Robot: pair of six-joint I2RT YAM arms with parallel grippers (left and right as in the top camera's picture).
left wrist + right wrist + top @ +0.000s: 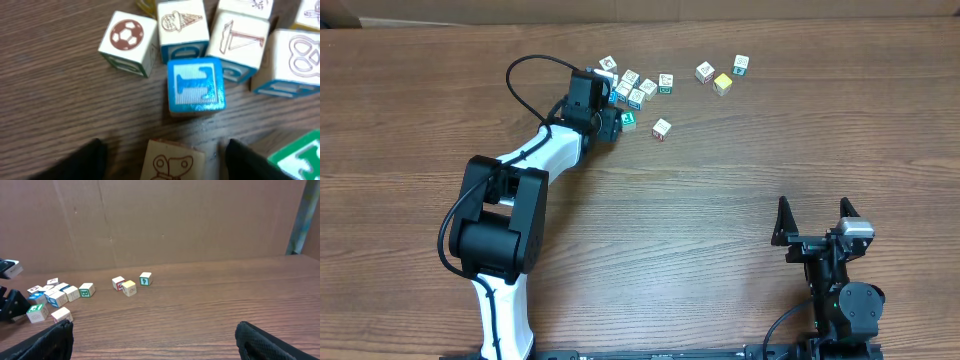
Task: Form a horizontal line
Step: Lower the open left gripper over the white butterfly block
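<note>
A horizontal line shows in the right wrist view, where the table meets the wall; the white-edged picture cubes lie in a loose clump (633, 88) at the far middle of the table. My left gripper (609, 115) is at the clump's near left side. In the left wrist view the left gripper (165, 146) is open, with a butterfly cube (172, 162) between its fingers and a gap on each side. Just beyond it lies a blue-faced cube (195, 85), then a football cube (127, 40) and an ice-cream cube (182, 25). A green cube (628, 118) lies right of that gripper. My right gripper (815, 215) stands open and empty.
One cube (662, 128) lies alone, nearer than the clump. Further right are three cubes, one of them yellow-faced (723, 84). A black cable (525, 75) loops left of the left arm. The right gripper (155, 330) is over bare wood at the near right.
</note>
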